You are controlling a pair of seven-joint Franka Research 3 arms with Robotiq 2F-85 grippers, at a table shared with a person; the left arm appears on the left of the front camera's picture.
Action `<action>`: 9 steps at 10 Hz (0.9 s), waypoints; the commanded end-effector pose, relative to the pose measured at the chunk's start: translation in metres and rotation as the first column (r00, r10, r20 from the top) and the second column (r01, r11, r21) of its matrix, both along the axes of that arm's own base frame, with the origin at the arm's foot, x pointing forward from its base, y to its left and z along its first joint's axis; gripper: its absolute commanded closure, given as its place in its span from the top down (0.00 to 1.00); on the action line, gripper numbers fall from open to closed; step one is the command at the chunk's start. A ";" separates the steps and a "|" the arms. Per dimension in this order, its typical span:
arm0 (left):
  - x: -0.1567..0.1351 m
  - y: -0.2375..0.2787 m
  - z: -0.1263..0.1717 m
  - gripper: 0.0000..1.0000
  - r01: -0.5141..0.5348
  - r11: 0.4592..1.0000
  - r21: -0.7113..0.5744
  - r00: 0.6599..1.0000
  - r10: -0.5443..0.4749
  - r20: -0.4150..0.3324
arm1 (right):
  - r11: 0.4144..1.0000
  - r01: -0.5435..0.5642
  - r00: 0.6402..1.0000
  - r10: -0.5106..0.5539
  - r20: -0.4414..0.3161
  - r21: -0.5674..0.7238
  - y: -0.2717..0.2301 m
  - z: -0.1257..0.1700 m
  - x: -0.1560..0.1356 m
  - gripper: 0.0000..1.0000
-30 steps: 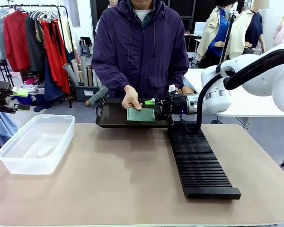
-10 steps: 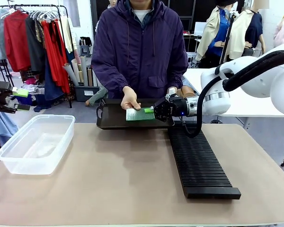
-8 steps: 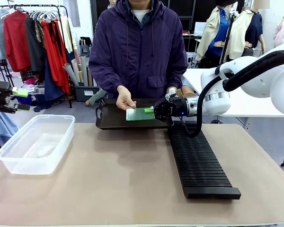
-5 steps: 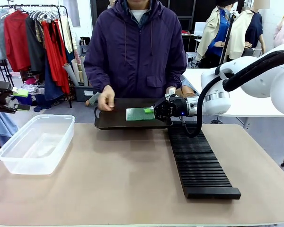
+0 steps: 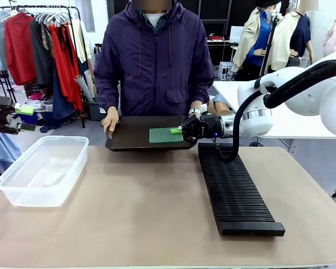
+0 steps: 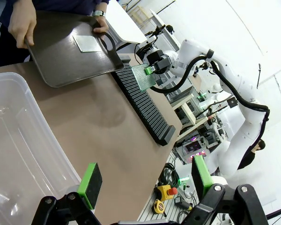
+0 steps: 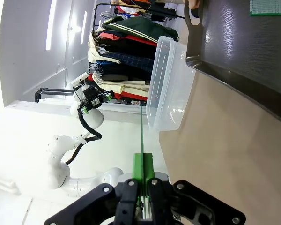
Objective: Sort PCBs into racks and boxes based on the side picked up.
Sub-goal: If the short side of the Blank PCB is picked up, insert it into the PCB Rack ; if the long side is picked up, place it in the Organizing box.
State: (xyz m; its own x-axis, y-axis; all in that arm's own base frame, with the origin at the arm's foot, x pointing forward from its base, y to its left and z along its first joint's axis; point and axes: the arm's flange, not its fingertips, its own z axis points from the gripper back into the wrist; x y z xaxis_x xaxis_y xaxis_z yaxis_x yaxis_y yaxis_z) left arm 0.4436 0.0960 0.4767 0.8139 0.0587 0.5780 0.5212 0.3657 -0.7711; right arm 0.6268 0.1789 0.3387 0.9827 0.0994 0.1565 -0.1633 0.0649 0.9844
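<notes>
While a hand (image 5: 110,121) holds the tray (image 5: 133,138), right gripper (image 5: 178,130) clamps PCB (image 5: 163,135)

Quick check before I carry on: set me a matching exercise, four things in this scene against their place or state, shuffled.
Things:
1. lifted PCB
2. dark tray
3. clear tub
4. left gripper

Places or states:
A. jaws wide apart
B. held at both ends by the person's hands
C. standing on the table, at the robot's left
D. clamped in the right gripper

Pairs: 1-D, 2-B, 3-C, 4-A.
</notes>
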 end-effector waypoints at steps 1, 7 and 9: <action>0.000 0.000 0.002 1.00 -0.001 1.000 -0.001 1.000 0.001 0.004 | 1.000 0.002 1.000 -0.002 -0.003 0.016 0.000 0.002 0.000 0.00; 0.000 0.000 0.002 1.00 -0.001 1.000 -0.001 1.000 0.001 0.004 | 1.000 0.002 1.000 -0.002 -0.003 0.016 0.000 0.002 0.000 0.00; 0.000 0.000 0.002 1.00 -0.001 1.000 -0.001 1.000 0.001 0.004 | 1.000 0.002 1.000 -0.002 -0.003 0.016 0.000 0.002 0.000 0.00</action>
State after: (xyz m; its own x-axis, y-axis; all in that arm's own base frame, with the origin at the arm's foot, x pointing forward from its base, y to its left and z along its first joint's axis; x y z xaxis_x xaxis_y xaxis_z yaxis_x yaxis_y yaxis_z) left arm 0.4436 0.0960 0.4767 0.8139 0.0587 0.5780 0.5212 0.3657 -0.7711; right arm 0.6268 0.1789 0.3386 0.9827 0.0994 0.1564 -0.1633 0.0649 0.9844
